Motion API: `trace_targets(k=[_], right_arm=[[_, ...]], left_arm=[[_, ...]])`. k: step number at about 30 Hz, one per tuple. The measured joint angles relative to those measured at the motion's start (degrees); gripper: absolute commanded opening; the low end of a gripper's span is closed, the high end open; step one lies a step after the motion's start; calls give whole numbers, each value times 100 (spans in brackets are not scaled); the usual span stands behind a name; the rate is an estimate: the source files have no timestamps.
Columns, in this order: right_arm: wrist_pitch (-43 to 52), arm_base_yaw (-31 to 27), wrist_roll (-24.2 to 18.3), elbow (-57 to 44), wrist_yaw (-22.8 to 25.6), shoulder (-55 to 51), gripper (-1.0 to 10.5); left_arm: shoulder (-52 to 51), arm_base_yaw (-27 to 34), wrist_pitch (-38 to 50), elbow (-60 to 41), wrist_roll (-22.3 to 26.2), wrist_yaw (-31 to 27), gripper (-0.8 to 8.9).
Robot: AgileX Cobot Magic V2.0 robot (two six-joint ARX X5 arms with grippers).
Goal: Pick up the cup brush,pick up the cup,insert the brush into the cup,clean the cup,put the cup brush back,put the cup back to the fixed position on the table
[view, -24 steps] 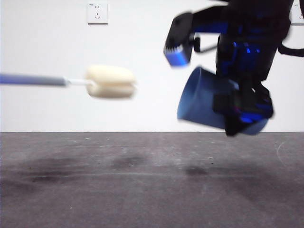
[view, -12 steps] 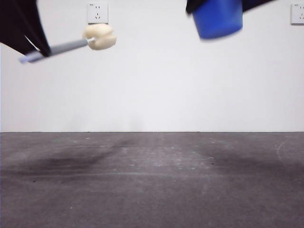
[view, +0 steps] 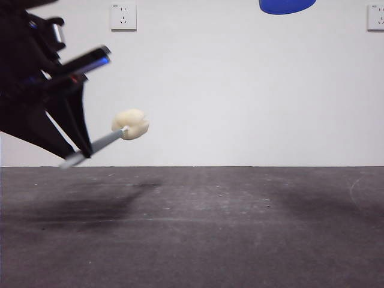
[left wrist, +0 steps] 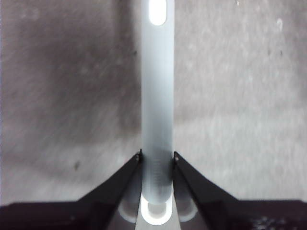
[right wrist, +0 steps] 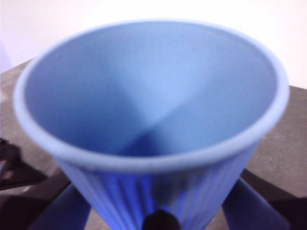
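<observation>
My left gripper is clenched on the long grey-handled cup brush; in my left wrist view the two black jaws press against either side of the smooth grey handle, which runs straight away from them to a white looped end over the dark grey, matte table. In the front view that arm comes in big and dark from the left edge, with the brush held clear of the table. The handle slants upward and toward the middle of the scene, ending in the cream-yellow sponge head, which hangs in the air against the white wall.

My right gripper is grasping the blue plastic cup with fine vertical ribs. In the right wrist view its open mouth and plain smooth rim face the camera, the inside looks empty, and my jaws flank the ribbed lower wall; the picture is soft, so I judge the contact there rather than see it sharply. In the front view only a blue sliver of the cup shows at the top edge, high above the table and well apart from the sponge head.
</observation>
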Motion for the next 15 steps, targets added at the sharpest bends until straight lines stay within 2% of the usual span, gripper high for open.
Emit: trace_targets(k=[9,15], right_arm=[[0,0,33,0,-4,0,-17],[-149,0,33,0,-2,0,-17]], left_arm=[[1043,-278,420,0,-109,-240,-8],[1390,-315,708,0,-144,-385,-8]])
